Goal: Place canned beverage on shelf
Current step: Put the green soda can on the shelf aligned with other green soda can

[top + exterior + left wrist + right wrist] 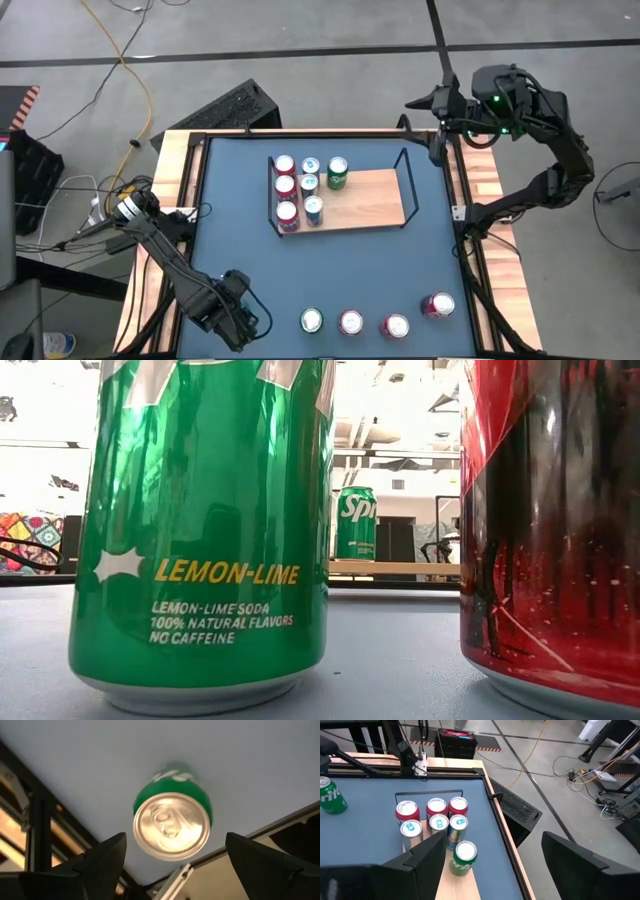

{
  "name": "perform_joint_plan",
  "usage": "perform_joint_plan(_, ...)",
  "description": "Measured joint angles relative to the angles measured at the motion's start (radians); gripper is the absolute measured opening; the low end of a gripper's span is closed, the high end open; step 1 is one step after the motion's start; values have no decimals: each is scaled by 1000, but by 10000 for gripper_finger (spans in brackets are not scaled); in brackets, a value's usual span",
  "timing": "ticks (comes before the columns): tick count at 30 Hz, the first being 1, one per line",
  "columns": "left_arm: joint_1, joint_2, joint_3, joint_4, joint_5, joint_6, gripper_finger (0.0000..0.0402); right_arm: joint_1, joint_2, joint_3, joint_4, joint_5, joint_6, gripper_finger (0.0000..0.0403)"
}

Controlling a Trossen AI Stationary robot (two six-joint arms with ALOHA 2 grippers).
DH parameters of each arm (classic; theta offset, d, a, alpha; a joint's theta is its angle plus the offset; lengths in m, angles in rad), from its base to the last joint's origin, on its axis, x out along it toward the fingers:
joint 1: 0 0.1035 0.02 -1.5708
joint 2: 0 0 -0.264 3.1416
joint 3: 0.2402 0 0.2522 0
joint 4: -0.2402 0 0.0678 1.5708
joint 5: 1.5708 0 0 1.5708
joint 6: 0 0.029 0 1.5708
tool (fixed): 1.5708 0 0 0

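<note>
Green can: we see it (pixel 172 822) standing upright on the surface, straight ahead of the left hand and framed between its two spread fingers (pixel 102 862); nothing touches it. In the high view it (pixel 312 320) is the end can of the front row, the one nearest that hand.
Left hand: ours (pixel 243 312) hovers at the front left corner of the surface, released and gripping nothing, with the green can just beside it.
Front row: beyond the green can, away from the left hand, three red cans (pixel 351 322) stand in a line along the front edge, the last one set a little farther back.
Low view: the green can (pixel 200 530) and a red can fill the foreground, and a farther green can (pixel 355 523) stands on the shelf between them.
Shelf: the wood board (pixel 365 198) lies toward the back of the surface, well away from both hands. Seven cans crowd the end nearer the left arm: red ones, blue-white ones and one green (pixel 337 172). The other half is bare wood.
Right hand: we find it (pixel 437 103) raised at the back right corner, fingers (pixel 570 862) parted and holding nothing, the shelf (pixel 457 885) below and ahead of it.
Surface: dark blue (pixel 240 230), wood-framed.
</note>
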Motion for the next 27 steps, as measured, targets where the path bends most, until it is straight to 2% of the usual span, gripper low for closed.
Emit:
perform_joint_plan(7, 5, -1, -11, -2, -30, 28, 325, 0, 0, 0, -16, 0, 0, 317)
perform_joint_plan(14, 6, -1, -103, 107, 45, 59, 325, 0, 0, 0, -19, 0, -17, 317)
perform_joint_plan(20, 9, -1, -122, 136, 46, 73, 324, 0, 0, 0, -20, 0, -26, 317)
perform_joint_plan(23, 14, -1, -122, 137, 19, 72, 312, 0, 0, 0, -20, 1, -27, 317)
perform_joint_plan(27, 28, -2, -122, 159, -2, 92, 274, 0, 0, -7, -22, 1, -29, 317)
